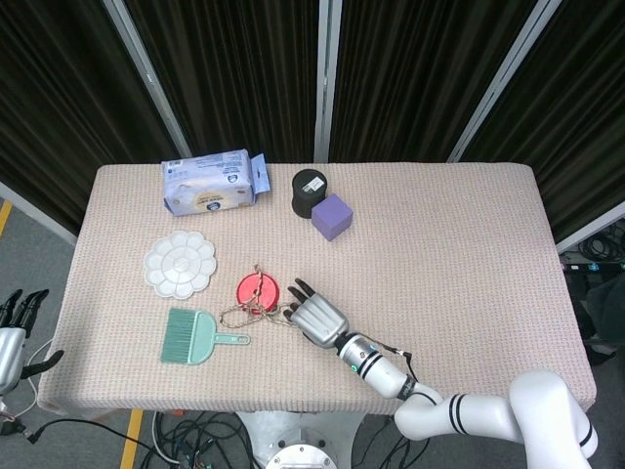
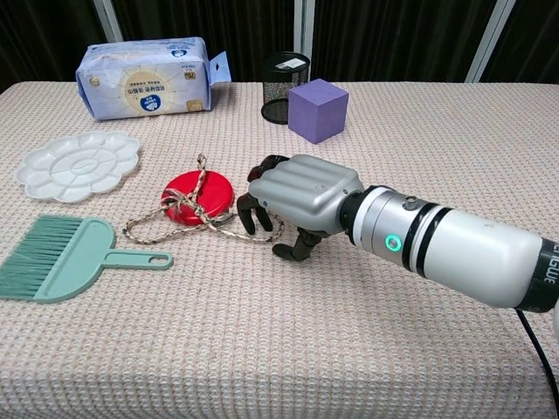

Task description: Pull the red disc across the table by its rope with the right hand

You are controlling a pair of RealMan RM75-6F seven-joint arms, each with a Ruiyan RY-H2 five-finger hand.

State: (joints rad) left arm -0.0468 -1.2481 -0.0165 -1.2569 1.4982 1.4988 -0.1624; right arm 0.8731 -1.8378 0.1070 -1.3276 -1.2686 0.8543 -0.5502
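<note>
The red disc [image 1: 258, 290] [image 2: 196, 194] lies flat on the table left of centre. Its tan rope [image 1: 237, 315] [image 2: 166, 223] is knotted over it and trails in loops toward the front and right. My right hand [image 1: 317, 318] [image 2: 301, 196] hovers palm down over the rope's right loop. Its dark fingertips [image 2: 249, 214] curl down to the rope while the thumb sits apart in front of it, so the rope lies between them unpinched. My left hand [image 1: 14, 327] hangs off the table's left edge with fingers apart, holding nothing.
A green dustpan brush [image 1: 195, 336] [image 2: 61, 257] lies just left of the rope. A white palette [image 1: 180, 263] [image 2: 79, 164] sits behind it. At the back stand a tissue pack [image 1: 210, 182] [image 2: 144, 78], a black mesh cup [image 1: 309, 191] [image 2: 284, 87] and a purple cube [image 1: 332, 216] [image 2: 318, 110].
</note>
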